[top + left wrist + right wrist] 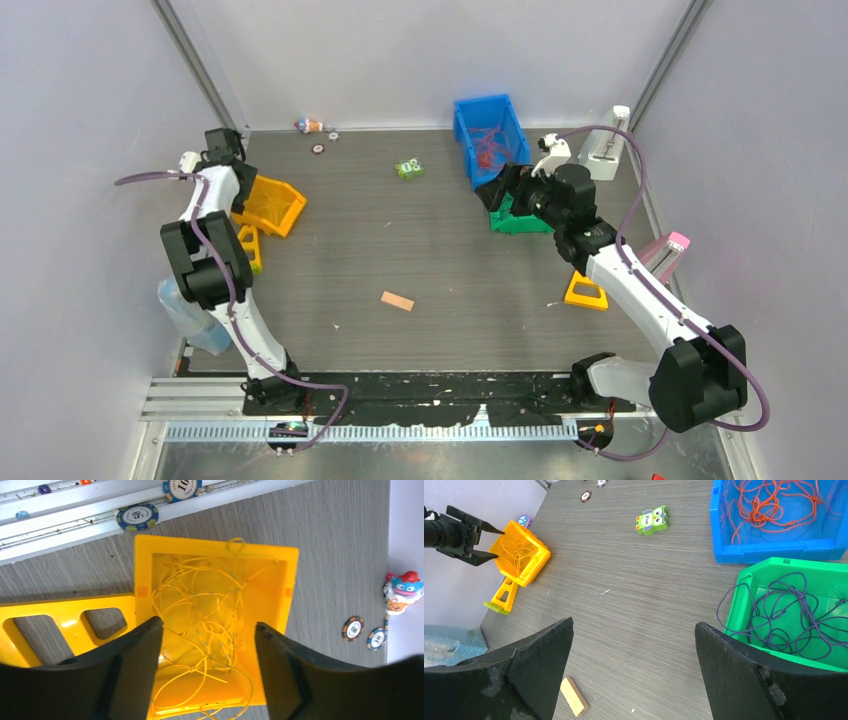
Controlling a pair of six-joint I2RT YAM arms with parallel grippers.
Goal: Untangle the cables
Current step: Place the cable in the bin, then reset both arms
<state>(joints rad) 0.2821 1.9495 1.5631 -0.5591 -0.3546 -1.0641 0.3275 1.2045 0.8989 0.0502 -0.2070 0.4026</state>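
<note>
Left gripper spread, empty, I hang over yellow cables heaped in the yellow bin. My right gripper gapes empty above the counter, beside purple cables in the green bin; red cables lie in the blue bin beyond.

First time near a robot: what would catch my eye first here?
Three bright bins of tangled cables: a yellow bin at the left with yellow cables, a blue bin at the far side with red cables, a green bin beside it with dark purple cables. The left gripper hangs open over the yellow bin; the right gripper is open near the green bin.
</note>
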